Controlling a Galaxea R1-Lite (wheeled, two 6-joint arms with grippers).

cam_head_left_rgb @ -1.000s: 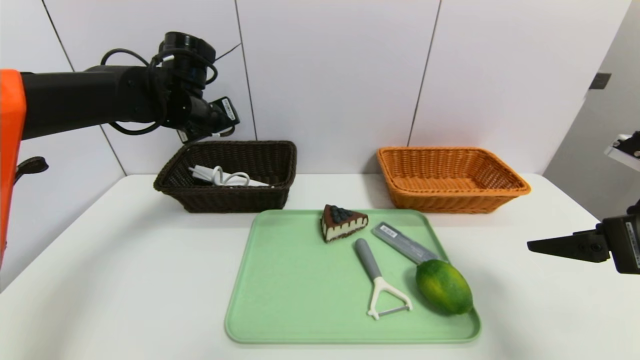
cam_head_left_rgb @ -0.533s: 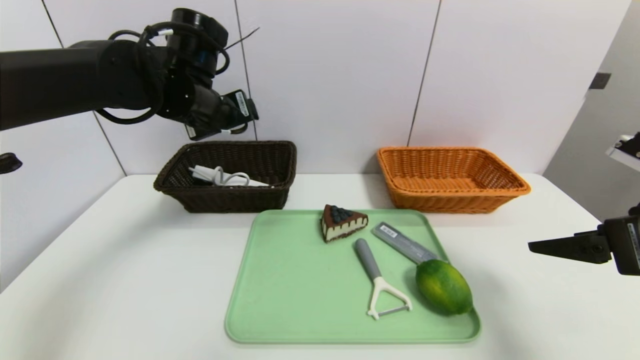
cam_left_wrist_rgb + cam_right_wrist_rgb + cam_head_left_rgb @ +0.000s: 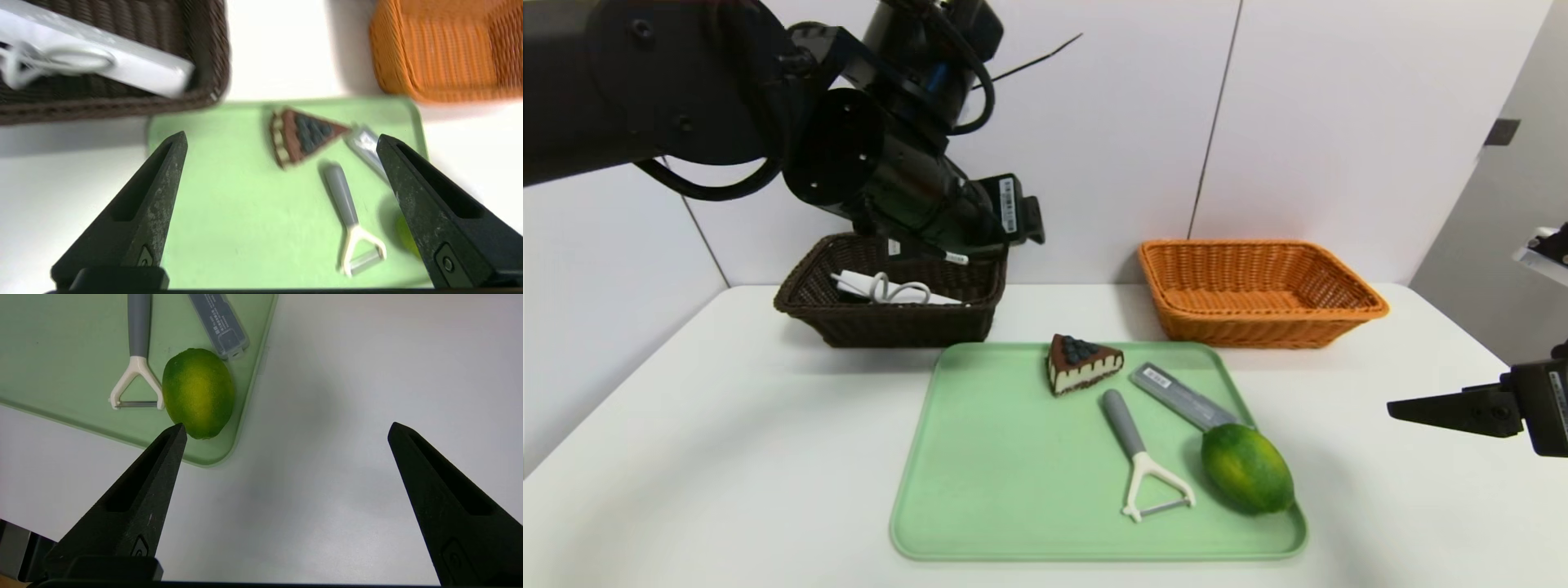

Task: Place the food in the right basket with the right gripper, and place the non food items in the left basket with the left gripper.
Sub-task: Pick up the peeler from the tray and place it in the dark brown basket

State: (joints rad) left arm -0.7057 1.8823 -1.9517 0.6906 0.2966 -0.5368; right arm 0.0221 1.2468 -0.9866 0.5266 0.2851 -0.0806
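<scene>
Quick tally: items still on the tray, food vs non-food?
Food: 2, the cake slice and the green fruit.
Non-food: 2, the peeler and the grey case.
Total: 4 on the green tray.

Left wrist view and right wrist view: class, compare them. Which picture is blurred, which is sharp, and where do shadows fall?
Left wrist view: blurred; the cake slice, the peeler and the brown basket have soft edges. Right wrist view: sharp; the label print on the grey case shows, and the lime is crisp. Head view: soft shadows lie beside both baskets on the table.
</scene>
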